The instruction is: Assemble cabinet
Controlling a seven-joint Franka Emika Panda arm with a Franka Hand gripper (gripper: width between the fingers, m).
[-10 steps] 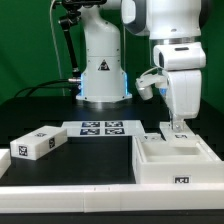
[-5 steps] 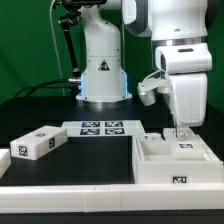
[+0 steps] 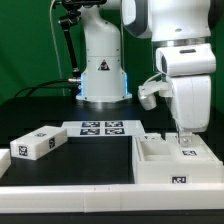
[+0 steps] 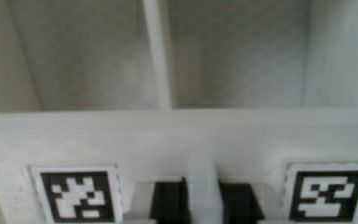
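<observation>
Cabinet (image 3: 170, 168) has the hand (image 3: 184, 141) right at its top.

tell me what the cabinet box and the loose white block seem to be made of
Cabinet box: likely rigid white plastic, matte finish; uniform colour, crisp edges, no grain. Its black-and-white tags look like printed stickers. Loose block: apparently the same matte white plastic, with a similar tag on its end; solid or hollow cannot be told.

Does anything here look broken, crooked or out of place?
Nothing looks broken or spilled. One tagged white block lies skewed at the exterior view's left, apart from the open cabinet box; it seems just a loose part.
</observation>
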